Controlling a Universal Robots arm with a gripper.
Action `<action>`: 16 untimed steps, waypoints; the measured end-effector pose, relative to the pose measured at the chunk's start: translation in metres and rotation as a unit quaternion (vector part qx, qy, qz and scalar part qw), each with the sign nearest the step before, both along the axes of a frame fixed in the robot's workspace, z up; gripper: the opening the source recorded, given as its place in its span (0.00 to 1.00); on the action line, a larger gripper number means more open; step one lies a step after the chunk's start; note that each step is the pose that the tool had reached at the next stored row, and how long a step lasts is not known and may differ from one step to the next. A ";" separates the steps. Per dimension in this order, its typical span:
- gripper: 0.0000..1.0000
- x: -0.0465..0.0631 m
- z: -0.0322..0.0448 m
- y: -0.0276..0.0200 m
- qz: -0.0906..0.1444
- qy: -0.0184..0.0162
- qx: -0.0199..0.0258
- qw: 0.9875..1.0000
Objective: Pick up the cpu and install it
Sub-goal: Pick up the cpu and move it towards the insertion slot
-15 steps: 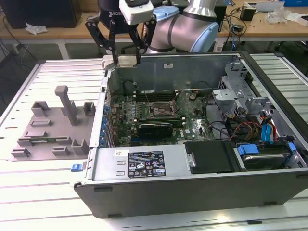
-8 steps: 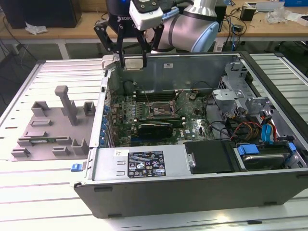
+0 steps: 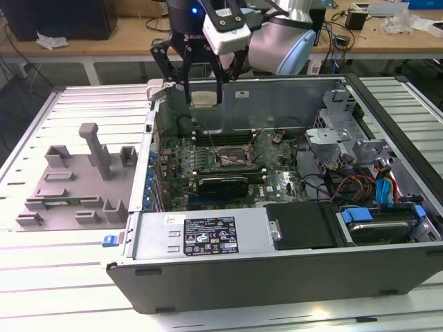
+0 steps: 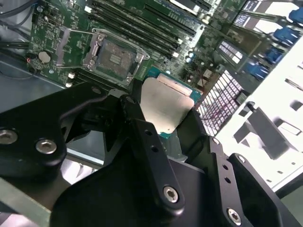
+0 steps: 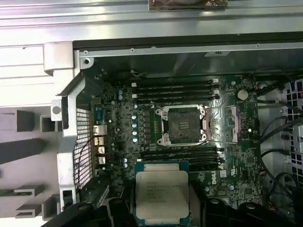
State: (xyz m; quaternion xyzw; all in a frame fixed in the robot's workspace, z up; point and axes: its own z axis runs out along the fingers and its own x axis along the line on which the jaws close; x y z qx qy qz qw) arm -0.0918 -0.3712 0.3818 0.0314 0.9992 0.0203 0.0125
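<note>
Hand (image 3: 202, 95) clamped on 1 cpu (image 5: 162, 191), over 1 open computer case (image 3: 277, 271); 1 socket (image 5: 183, 124) uncovered.

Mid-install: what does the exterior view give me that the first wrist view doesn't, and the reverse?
Exterior view: the arm, the bench behind, and how high the gripper hangs over the open case. First wrist view: the cpu face-on, silvery top up, gripped at its sides, and a straight look into the empty socket with its bracket swung open. Both: the gripper, the socket, the motherboard, the case and the grey tray.
</note>
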 end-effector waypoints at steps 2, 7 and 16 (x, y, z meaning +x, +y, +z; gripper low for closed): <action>0.55 0.005 -0.0046 0.0000 0.000 0.001 0.000 1.000; 0.55 0.016 -0.0146 0.0000 0.000 0.002 0.000 1.000; 0.55 0.033 -0.0354 0.0003 0.000 0.007 0.000 1.000</action>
